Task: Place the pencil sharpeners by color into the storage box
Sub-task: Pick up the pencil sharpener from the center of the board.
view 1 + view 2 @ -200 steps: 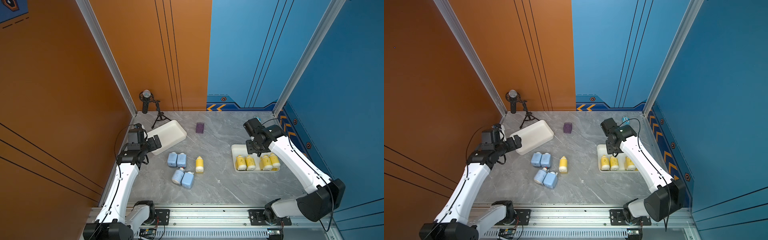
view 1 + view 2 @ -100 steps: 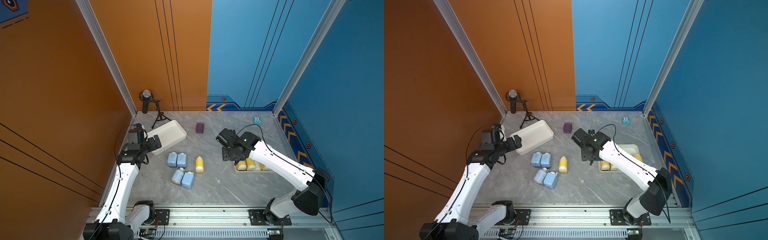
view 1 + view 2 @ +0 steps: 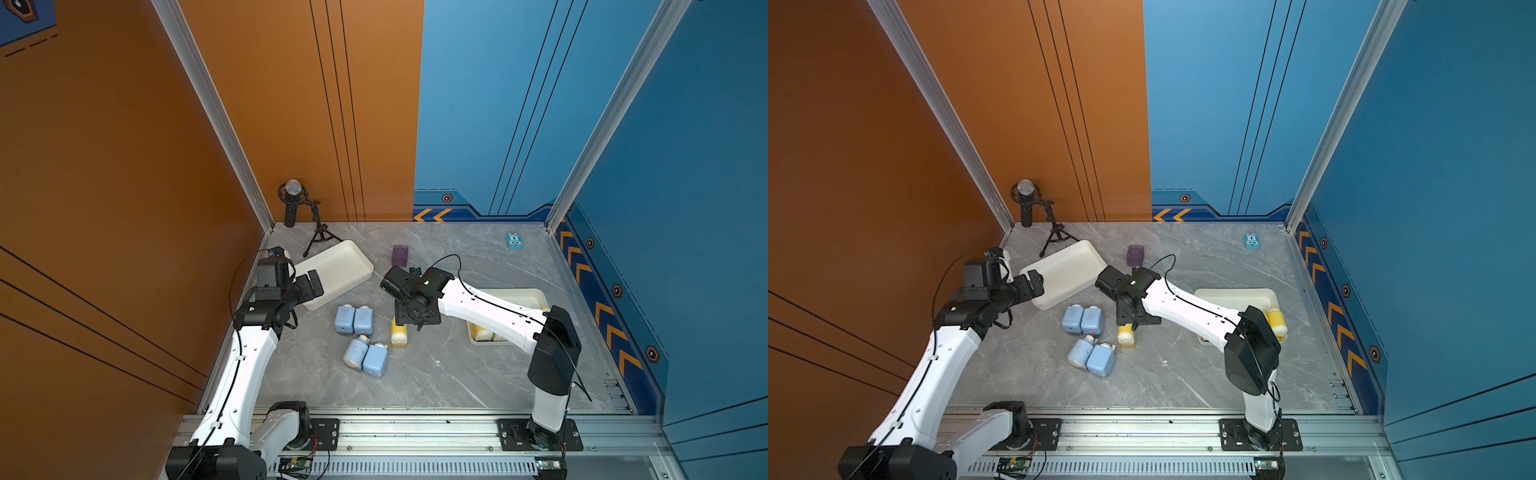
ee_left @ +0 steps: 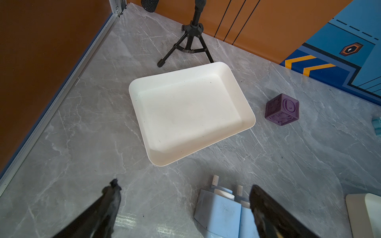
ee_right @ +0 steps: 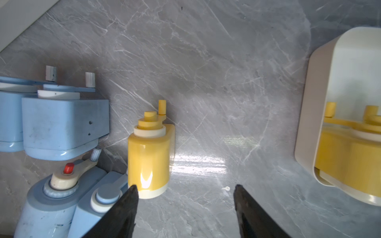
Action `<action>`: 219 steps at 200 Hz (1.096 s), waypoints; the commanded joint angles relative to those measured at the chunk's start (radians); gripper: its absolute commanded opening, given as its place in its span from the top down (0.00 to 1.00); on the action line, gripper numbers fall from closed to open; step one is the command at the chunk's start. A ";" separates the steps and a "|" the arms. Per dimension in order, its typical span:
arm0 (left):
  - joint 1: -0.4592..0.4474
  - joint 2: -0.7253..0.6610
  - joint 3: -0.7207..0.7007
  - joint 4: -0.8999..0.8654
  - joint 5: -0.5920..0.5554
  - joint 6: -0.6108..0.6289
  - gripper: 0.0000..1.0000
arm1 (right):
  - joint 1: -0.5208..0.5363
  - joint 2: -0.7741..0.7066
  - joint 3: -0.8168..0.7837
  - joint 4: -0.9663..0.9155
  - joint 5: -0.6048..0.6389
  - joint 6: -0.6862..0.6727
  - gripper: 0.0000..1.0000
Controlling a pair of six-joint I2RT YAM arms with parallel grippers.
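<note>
Nearest me, four blue sharpeners lie in two pairs on the desk, with one loose yellow sharpener just beside them. The right fingers hang spread and empty above it, probably lining up to take it. Farther right, other yellow ones lie in the right tray, partly hidden by the arm. The left fingers, wide and empty, hover by the bare left tray, likely meant for blue.
</note>
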 commanded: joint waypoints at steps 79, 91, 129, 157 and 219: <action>-0.025 -0.015 -0.012 -0.008 0.003 -0.003 0.02 | 0.013 0.154 0.046 0.075 -0.101 0.046 0.26; -0.027 -0.015 -0.013 -0.008 0.002 -0.003 0.02 | 0.013 0.157 0.048 0.079 -0.106 0.045 0.26; -0.026 -0.012 -0.012 -0.007 0.006 -0.004 0.02 | 0.005 0.235 0.068 0.082 -0.121 0.027 0.31; -0.028 -0.009 -0.013 -0.008 -0.002 -0.001 0.02 | 0.002 0.259 0.071 0.082 -0.136 0.016 0.46; -0.028 -0.011 -0.014 -0.008 -0.012 0.002 0.02 | -0.004 0.250 0.072 0.079 -0.136 -0.021 0.70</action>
